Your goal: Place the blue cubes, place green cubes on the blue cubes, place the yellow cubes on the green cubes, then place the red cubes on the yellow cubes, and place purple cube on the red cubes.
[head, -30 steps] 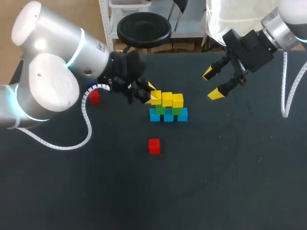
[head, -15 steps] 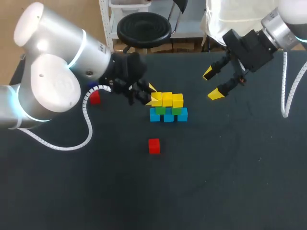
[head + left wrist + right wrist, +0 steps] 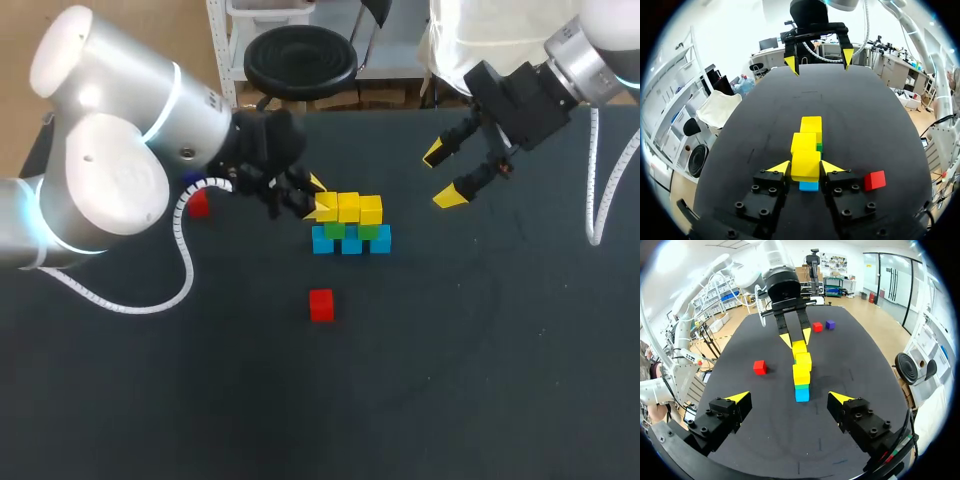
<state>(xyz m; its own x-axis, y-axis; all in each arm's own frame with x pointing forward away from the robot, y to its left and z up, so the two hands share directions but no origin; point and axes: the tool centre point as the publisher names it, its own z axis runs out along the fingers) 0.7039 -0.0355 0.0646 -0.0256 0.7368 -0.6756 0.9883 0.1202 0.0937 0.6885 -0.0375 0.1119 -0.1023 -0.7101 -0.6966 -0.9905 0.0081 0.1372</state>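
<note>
Three blue cubes (image 3: pixel 351 243) form a row on the black table, with two green cubes (image 3: pixel 368 231) on them and three yellow cubes on top. My left gripper (image 3: pixel 318 197) is shut on the leftmost yellow cube (image 3: pixel 326 206), which sits on the stack; in the left wrist view that yellow cube (image 3: pixel 805 165) fills the gap between the fingers, over a blue cube (image 3: pixel 808 186). My right gripper (image 3: pixel 443 175) hangs open and empty, to the right of the stack and above the table. One red cube (image 3: pixel 321 305) lies in front of the stack, another red cube (image 3: pixel 197 203) far left.
A purple cube (image 3: pixel 830 324) lies beside the far red cube (image 3: pixel 817 326), behind my left arm. The nearer red cube (image 3: pixel 759 367) sits apart from the stack. My left arm's white cable (image 3: pixel 180 250) loops over the table on the left.
</note>
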